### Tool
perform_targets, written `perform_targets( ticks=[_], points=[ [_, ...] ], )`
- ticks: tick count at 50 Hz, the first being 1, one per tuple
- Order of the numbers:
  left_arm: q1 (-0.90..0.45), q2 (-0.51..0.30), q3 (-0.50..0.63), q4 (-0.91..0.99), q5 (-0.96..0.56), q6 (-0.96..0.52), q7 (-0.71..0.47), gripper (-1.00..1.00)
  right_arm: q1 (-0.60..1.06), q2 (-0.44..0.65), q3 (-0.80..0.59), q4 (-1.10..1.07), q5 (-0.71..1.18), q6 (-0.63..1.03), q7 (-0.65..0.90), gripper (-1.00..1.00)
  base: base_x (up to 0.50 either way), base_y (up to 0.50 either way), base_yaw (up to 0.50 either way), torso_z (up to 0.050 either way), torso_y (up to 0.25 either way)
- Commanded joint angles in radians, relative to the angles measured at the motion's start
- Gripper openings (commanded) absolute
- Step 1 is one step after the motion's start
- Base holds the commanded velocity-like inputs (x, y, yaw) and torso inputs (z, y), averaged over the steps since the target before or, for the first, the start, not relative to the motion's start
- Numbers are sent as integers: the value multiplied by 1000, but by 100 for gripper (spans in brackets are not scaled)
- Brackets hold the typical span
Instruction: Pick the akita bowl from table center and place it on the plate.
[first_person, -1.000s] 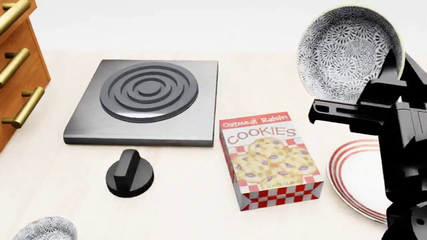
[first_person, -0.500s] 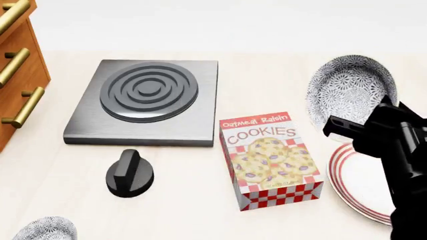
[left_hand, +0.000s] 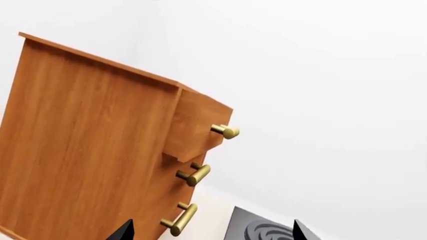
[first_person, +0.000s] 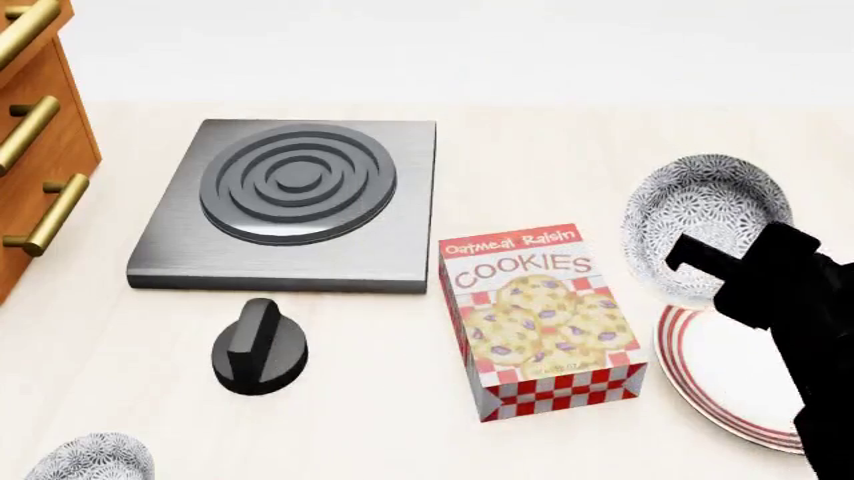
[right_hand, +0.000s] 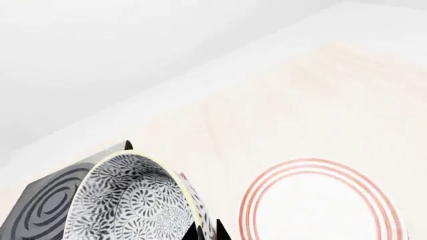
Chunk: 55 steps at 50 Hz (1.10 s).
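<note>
Held in the air on its side by the right gripper (first_person: 714, 270), the akita bowl (first_person: 701, 225), with its patterned inside turned toward the head camera; clamped on the bowl's rim, the black fingers, seen at the lower edge in the right wrist view; raised over the far edge of the plate (first_person: 727, 375), not resting on it, as far as can be judged from the head view. In the right wrist view, the same bowl (right_hand: 133, 200) tilted beside the plate (right_hand: 320, 205), whose red rings lie flat on the pale table (first_person: 534, 160).

Just left of the plate, lying flat, the cookie box (first_person: 541, 320); further left, the black knob (first_person: 260, 345), and behind it the dark burner plate (first_person: 287, 205) with raised rings. At the lower left corner of the head view, cut by the frame, a second patterned bowl (first_person: 87, 460). At the left edge, the wooden drawer cabinet (first_person: 34, 150) with brass handles.

In the left wrist view, only two black fingertips (left_hand: 123, 231) of the left gripper (left_hand: 210, 232), set well apart with nothing between them; beyond them the cabinet (left_hand: 93, 140) and a corner of the burner plate (left_hand: 260, 231).
</note>
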Motion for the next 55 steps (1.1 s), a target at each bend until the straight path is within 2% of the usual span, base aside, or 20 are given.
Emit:
perform_targets(
  ticks=[1, 13, 30, 44, 45, 55],
  points=[
    [1, 1, 7, -10, 10, 24, 10, 100, 106, -11, 74, 188, 97, 71, 98, -100, 0, 0, 0, 0, 0],
    [17, 4, 16, -13, 17, 41, 17, 100, 142, -12, 161, 259, 188, 114, 225, -100, 0, 0, 0, 0, 0],
    [51, -9, 32, 25, 40, 80, 43, 100, 125, 34, 266, 298, 248, 91, 250, -100, 0, 0, 0, 0, -78],
    [36, -14, 45, 15, 65, 81, 30, 100, 123, 50, 282, 329, 248, 66, 229, -100, 0, 0, 0, 1, -122],
    [36, -11, 32, 15, 10, 75, 39, 100, 121, 51, 281, 334, 243, 61, 220, -100, 0, 0, 0, 9, -250],
    [33, -15, 36, 9, 24, 75, 28, 100, 115, 51, 288, 356, 247, 47, 205, -100, 0, 0, 0, 1, -1]
  ],
)
